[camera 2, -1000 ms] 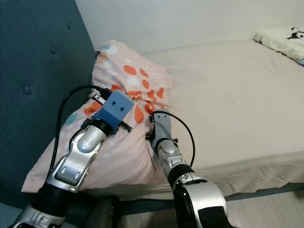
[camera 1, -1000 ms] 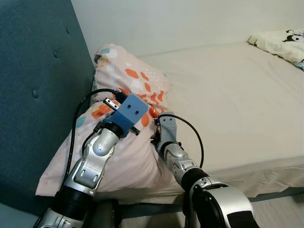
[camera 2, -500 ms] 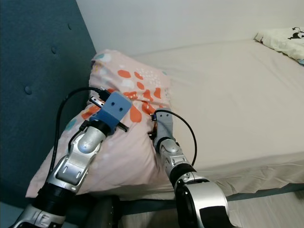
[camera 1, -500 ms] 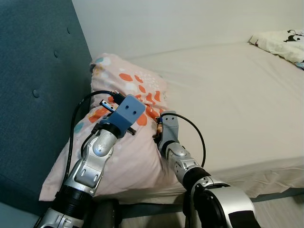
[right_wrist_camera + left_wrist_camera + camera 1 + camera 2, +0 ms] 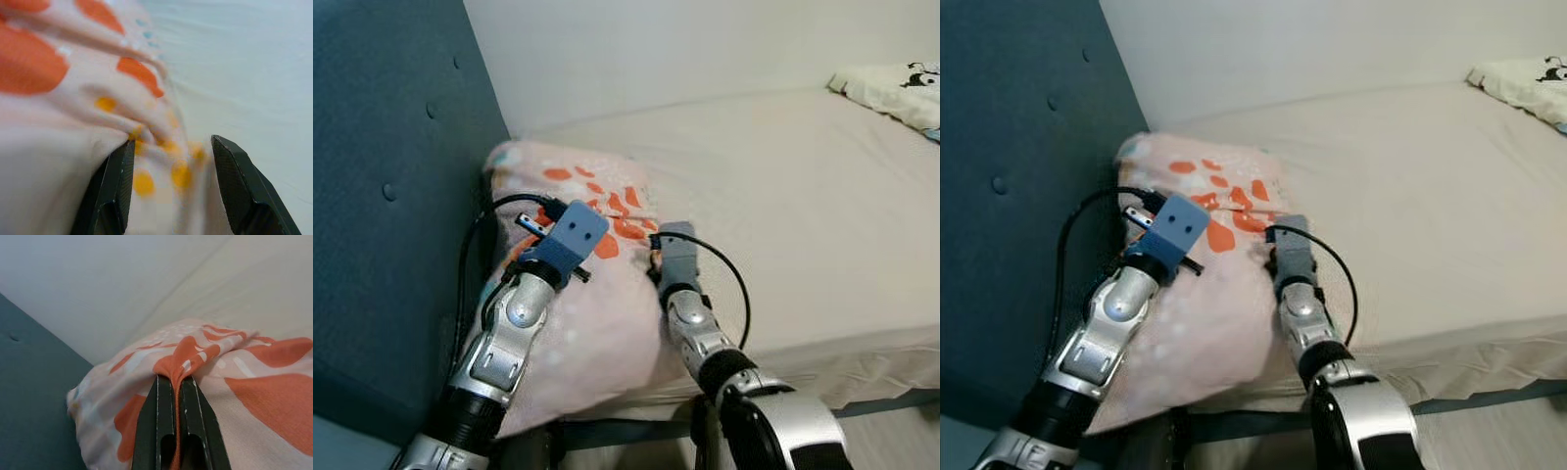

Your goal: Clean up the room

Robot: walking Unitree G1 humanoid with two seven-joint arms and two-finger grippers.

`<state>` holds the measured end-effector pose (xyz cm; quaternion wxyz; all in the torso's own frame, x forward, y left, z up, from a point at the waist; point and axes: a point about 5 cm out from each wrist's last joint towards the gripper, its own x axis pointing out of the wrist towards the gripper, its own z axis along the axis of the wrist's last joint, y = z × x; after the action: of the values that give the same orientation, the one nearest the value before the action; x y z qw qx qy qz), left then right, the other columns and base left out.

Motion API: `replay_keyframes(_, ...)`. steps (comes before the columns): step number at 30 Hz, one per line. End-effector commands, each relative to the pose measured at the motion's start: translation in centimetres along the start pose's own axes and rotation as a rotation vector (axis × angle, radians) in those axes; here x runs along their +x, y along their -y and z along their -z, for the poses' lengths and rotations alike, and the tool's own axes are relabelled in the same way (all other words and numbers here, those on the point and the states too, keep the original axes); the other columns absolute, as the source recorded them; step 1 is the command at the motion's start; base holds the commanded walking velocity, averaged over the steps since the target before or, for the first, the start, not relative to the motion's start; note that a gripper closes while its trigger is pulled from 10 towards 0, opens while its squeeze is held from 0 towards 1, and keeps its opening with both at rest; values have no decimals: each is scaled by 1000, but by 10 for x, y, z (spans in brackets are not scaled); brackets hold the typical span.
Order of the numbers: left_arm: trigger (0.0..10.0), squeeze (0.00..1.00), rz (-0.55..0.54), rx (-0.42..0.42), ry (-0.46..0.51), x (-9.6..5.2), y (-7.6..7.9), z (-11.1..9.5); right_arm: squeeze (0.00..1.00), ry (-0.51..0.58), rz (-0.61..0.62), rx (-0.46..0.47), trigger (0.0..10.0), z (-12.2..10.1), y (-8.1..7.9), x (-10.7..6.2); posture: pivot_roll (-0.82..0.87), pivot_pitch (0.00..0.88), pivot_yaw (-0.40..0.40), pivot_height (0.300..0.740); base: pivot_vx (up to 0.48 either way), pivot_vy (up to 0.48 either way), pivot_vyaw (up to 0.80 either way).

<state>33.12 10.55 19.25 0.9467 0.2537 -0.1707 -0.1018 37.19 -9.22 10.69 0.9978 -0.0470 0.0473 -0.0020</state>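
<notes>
A pink pillow (image 5: 597,318) with orange patches lies at the head of the bed, against the headboard. My left gripper (image 5: 176,380) is shut on a raised fold of the pillow's fabric, near the pillow's upper part. Its blue wrist camera block (image 5: 571,233) hides the fingers in the head views. My right gripper (image 5: 171,143) is at the pillow's right edge where it meets the sheet. Its fingers (image 5: 117,176) stand apart, with bunched pillow fabric between them.
A teal padded headboard (image 5: 391,196) stands on the left and a white wall (image 5: 656,49) behind. The beige mattress sheet (image 5: 803,196) stretches to the right. A white printed cushion (image 5: 891,88) lies at the far right corner. A strip of floor (image 5: 891,431) shows below the bed edge.
The pillow has come down from leaning upright on the headboard to lying lower and flatter. The left arm went down with it, the right gripper rising a little and shifting slightly right.
</notes>
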Motion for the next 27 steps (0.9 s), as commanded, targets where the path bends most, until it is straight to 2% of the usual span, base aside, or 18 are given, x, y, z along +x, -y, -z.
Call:
replay_keyframes(1, 10000, 1000, 17, -50, 57, -1, 3, -7, 282, 50, 1, -19, 10000, 1, -5, -5, 37, 192, 52, 576, 0, 0, 0)
replay_keyframes(3, 10000, 1000, 22, -75, 58, -1, 4, -7, 282, 60, 19, -33, 10000, 5, -2, -7, 37, 192, 52, 576, 0, 0, 0)
replay_keyframes(4, 10000, 1000, 29, -99, 62, -2, 4, -7, 208, 73, 49, -59, 10000, 8, 1, -10, 27, 194, 56, 576, 0, 0, 0)
replay_keyframes(5, 10000, 1000, 36, -119, 64, -1, 6, -6, 75, 80, 81, -76, 10000, 11, 4, -12, 27, 194, 56, 576, 0, 0, 0)
replay_keyframes(6, 10000, 1000, 39, -127, 66, -1, 7, -6, 75, 83, 100, -85, 10000, 12, 6, -13, 22, 195, 59, 576, 0, 0, 0)
replay_keyframes(7, 10000, 1000, 45, -126, 71, 1, 8, -7, 0, 88, 111, -92, 10000, 13, 5, -14, 21, 195, 60, 576, 0, 0, 0)
replay_keyframes(12, 10000, 1000, 62, -114, 105, 8, 9, -12, 0, 87, 114, -82, 10000, 15, 0, -16, 25, 197, 61, 576, 0, 0, 0)
replay_keyframes(15, 10000, 1000, 63, -90, 115, 14, 5, -14, 0, 94, 115, -33, 10000, 12, -1, -15, 25, 192, 60, 576, 0, 0, 0)
replay_keyframes(16, 10000, 0, 68, -115, 102, 14, 0, -13, 0, 106, 118, -13, 10000, 9, 0, -15, 24, 188, 61, 576, 0, 0, 0)
replay_keyframes(19, 10000, 0, 76, -144, 83, 13, -4, -11, 0, 115, 118, -4, 10000, 6, 1, -14, 24, 188, 61, 576, 0, 0, 0)
replay_keyframes(20, 10000, 0, 88, -165, 42, 8, -10, -4, 0, 114, 117, -5, 10000, 5, 5, -12, 20, 178, 60, 576, 0, 0, 0)
replay_keyframes(22, 10000, 0, 116, -177, -60, -12, -21, 17, 0, 99, 143, -15, 10000, 7, 20, -10, 19, 169, 57, 576, 0, 0, 0)
replay_keyframes(25, 10000, 0, 57, -221, -167, -35, -35, 39, 0, 31, 157, 18, 10000, 16, 37, -9, 17, 165, 52, 576, 0, 0, 0)
replay_keyframes(26, 10000, 0, 31, -254, -209, -46, -39, 48, 0, -31, 150, 50, 10000, 23, 41, -9, 13, 162, 49, 576, 0, 0, 0)
replay_keyframes(27, 10000, 0, 31, -254, -209, -46, -39, 48, 0, -31, 150, 50, 10000, 23, 41, -9, 13, 162, 49, 576, 0, 0, 0)
